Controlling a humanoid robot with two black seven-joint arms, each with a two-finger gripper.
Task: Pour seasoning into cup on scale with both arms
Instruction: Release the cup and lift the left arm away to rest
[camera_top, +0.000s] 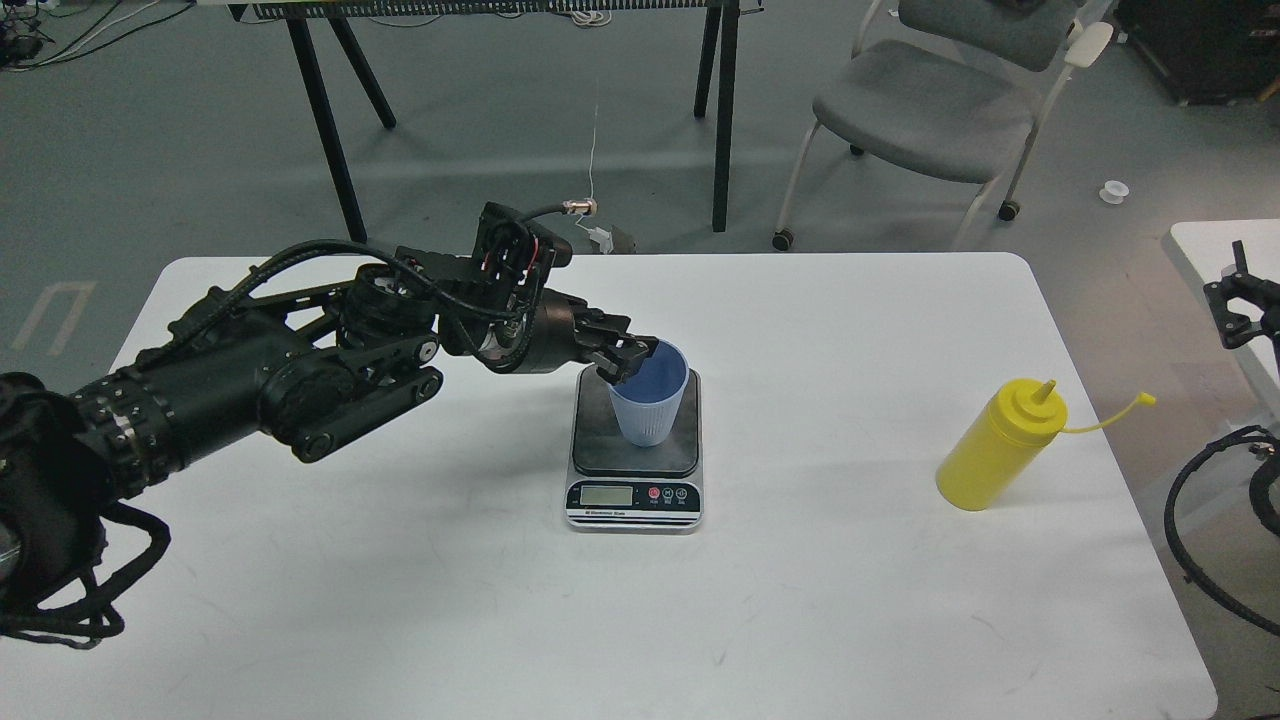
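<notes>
The light blue ribbed cup (648, 407) stands upright on the dark plate of the small digital scale (634, 494) at the table's middle. My left gripper (626, 360) reaches in from the left, and its fingers are opening at the cup's left rim. The yellow squeeze bottle (992, 450) stands at the right of the table, apart from both grippers, with its cap (1146, 399) dangling on a thin tether to the right. My right gripper (1232, 298) shows small and dark at the right edge, off the table, and its fingers cannot be told apart.
The white table (640, 620) has rounded corners. A second white table (1215, 260) stands at the right edge. A grey chair (930, 110) and black table legs (725, 110) stand behind. A black cable loop (1195, 510) of my right arm hangs near the table's right edge.
</notes>
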